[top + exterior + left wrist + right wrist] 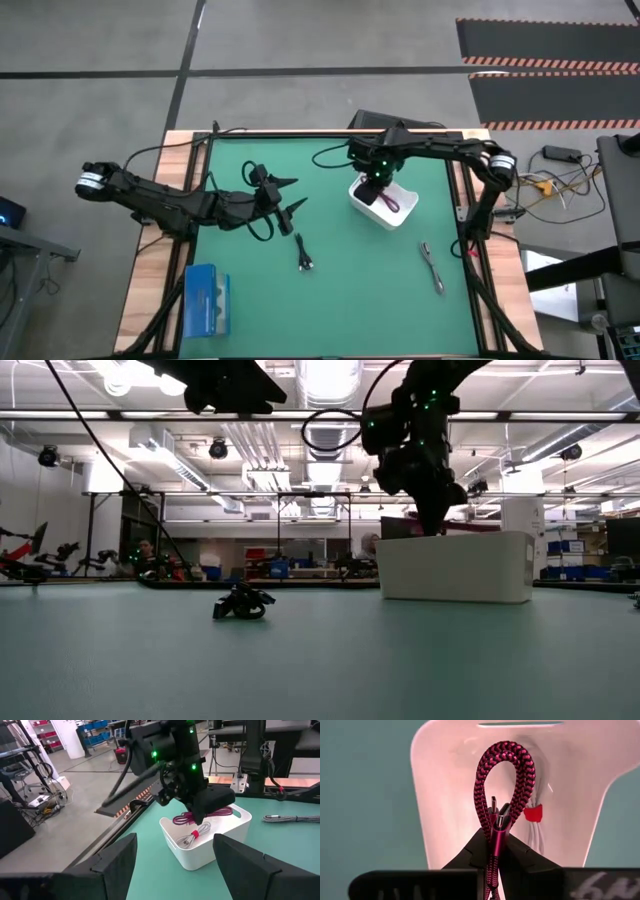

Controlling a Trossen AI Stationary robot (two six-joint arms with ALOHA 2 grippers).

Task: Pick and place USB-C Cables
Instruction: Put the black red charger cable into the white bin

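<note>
Right pincer (495, 837), clamped on the magenta cable (502, 775), lowers it into the white bin (398, 215) beside the white cable (192, 836); left pincer (290, 200) waits open above the worktop (380, 290).

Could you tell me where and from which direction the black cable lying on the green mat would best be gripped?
The black cable lies flat and alone on the green mat, a narrow bundle running roughly front to back. I would come straight down from above and close across its narrow middle, fingers on either long side. The left gripper, open, is nearest; the right gripper holds the magenta cable over the white bin.
</note>
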